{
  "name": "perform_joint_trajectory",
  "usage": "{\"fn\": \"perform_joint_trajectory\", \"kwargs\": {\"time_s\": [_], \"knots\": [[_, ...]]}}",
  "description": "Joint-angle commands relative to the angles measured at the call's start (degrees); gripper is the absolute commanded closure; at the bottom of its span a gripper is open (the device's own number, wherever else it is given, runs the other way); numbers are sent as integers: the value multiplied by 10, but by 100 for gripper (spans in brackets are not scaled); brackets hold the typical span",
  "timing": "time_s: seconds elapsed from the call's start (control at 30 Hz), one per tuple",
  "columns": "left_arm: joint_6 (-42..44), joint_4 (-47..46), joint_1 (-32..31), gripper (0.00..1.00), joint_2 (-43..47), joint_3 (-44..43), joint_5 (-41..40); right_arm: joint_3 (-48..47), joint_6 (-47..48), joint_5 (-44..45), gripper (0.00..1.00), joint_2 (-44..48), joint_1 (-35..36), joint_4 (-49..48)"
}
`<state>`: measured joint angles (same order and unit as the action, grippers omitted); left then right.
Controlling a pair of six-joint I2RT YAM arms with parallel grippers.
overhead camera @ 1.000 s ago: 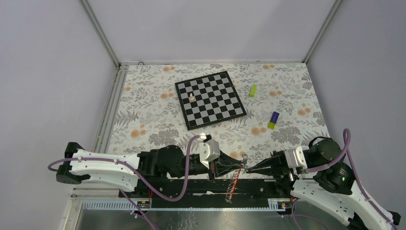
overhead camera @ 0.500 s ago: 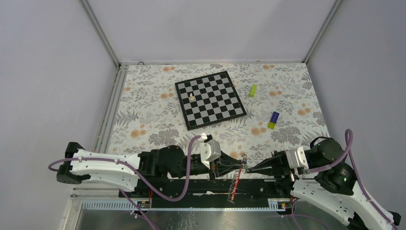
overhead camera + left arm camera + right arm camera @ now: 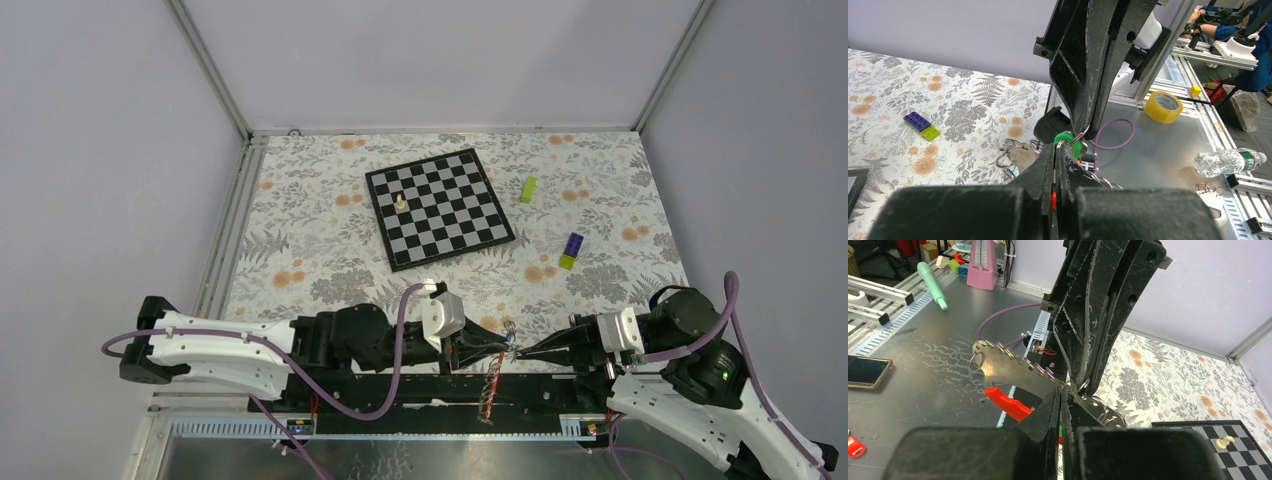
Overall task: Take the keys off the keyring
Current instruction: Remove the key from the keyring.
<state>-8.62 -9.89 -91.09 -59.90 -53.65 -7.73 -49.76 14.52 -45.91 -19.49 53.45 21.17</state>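
My left gripper [image 3: 503, 347] and right gripper [image 3: 522, 351] meet tip to tip above the table's near edge. In the left wrist view the left gripper [image 3: 1055, 150] is shut, with a green-headed key [image 3: 1071, 143] pinched at its tips. The right gripper [image 3: 1061, 390] is shut on the thin wire of the keyring [image 3: 1083, 386]. A silvery plate with several small rings [image 3: 1008, 365] and a red strap [image 3: 1008, 404] hang from the bunch. From above, the red strap [image 3: 490, 385] dangles below both grippers. Other keys are hidden.
A chessboard [image 3: 440, 207] with one pale piece [image 3: 401, 201] lies mid-table. A lime block [image 3: 528, 189] and a purple-and-yellow block [image 3: 571, 250] lie to its right. Below the table edge are a yellow tape roll [image 3: 1164, 106], a water bottle [image 3: 1228, 161] and a phone [image 3: 865, 371].
Both grippers, still tip to tip and shut, have barely moved, and the red strap still hangs below them.
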Motion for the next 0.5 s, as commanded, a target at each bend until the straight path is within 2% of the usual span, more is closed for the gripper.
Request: {"fn": "perform_joint_trajectory", "kwargs": {"time_s": [0.0,0.47], "knots": [[17,-8,13,100,0,-26,-59,-32,-3,-37,100,10,4,-14],[17,5,13,100,-7,-32,-43,-39,15,-15,100,5,4,-14]]}}
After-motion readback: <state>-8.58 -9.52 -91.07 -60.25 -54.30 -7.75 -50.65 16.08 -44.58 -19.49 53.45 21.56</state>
